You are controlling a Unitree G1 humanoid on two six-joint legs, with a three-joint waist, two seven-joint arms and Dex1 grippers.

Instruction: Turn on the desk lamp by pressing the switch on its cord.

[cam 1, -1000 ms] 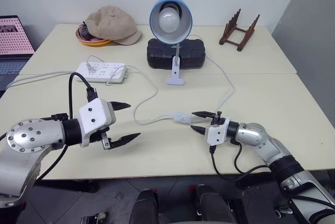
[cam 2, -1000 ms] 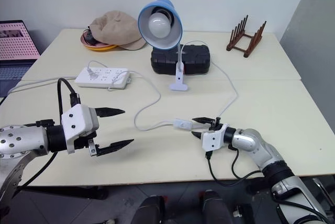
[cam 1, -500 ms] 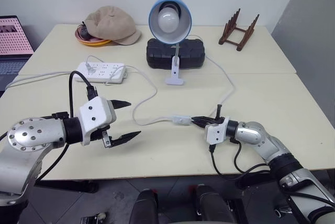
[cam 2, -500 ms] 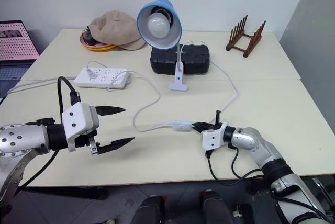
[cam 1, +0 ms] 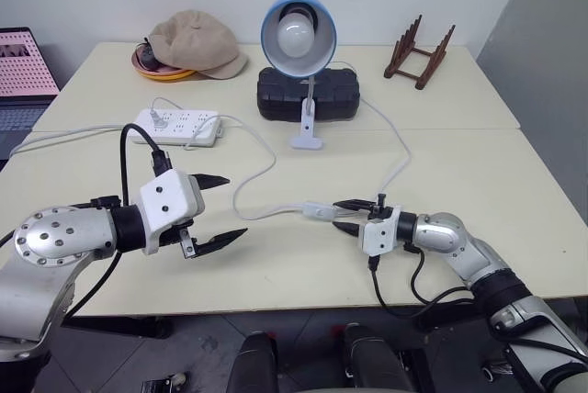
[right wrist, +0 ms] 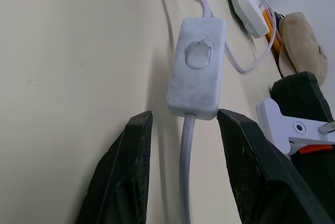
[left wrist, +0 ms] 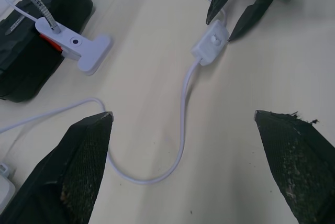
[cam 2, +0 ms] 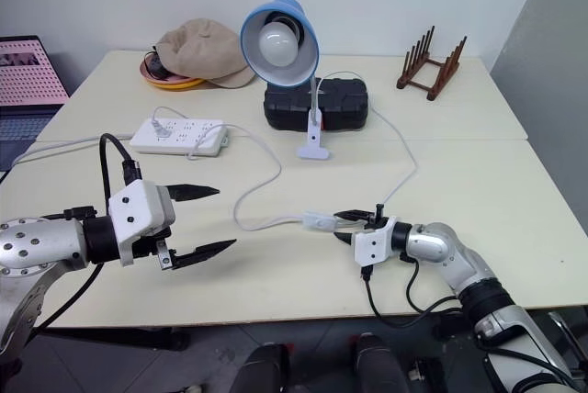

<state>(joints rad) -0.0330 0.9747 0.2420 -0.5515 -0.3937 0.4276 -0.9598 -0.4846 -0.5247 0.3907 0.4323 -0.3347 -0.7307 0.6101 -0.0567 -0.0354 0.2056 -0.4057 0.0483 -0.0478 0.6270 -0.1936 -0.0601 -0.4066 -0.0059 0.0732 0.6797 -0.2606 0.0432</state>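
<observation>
The switch [cam 1: 321,210] is located at lower centre of the left eye view, lying flat on the counter [cam 1: 514,182], with the cord [cam 1: 397,156] running up to the desk lamp [cam 1: 299,35] at upper centre. The right end effector [cam 1: 342,214] is spread, its fingertips placed just at the switch's near end, nothing pinched. The left end effector [cam 1: 217,212] is held wide apart at lower left. The bulb appears unlit; pressing is judged outstanding
</observation>
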